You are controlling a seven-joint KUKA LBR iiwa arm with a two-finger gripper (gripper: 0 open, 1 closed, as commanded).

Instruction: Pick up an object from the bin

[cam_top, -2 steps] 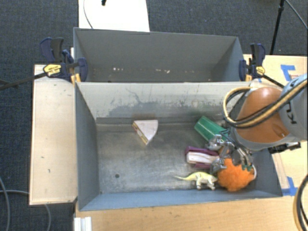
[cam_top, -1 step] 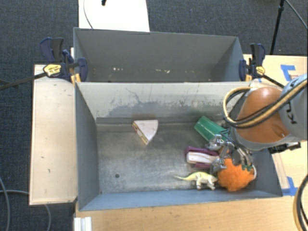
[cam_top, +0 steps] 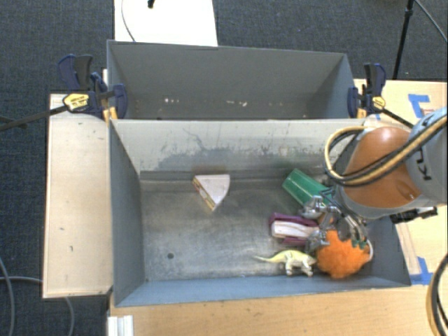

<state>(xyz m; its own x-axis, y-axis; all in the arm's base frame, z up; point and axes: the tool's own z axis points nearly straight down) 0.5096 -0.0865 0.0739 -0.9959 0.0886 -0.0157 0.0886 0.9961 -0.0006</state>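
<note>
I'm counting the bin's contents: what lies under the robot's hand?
Beneath the hand lie a purple-and-white flat object and a fuzzy orange ball, beside a pale yellow toy dinosaur. The arm covers part of both, so anything else below it is hidden.

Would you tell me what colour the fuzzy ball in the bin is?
The fuzzy ball is orange; camera view.

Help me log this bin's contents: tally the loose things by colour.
Whitish tan: 1, wedge
Green: 1, block
Purple and white: 1, flat piece
Pale yellow: 1, toy dinosaur
Orange: 1, fuzzy ball
Total: 5
</note>
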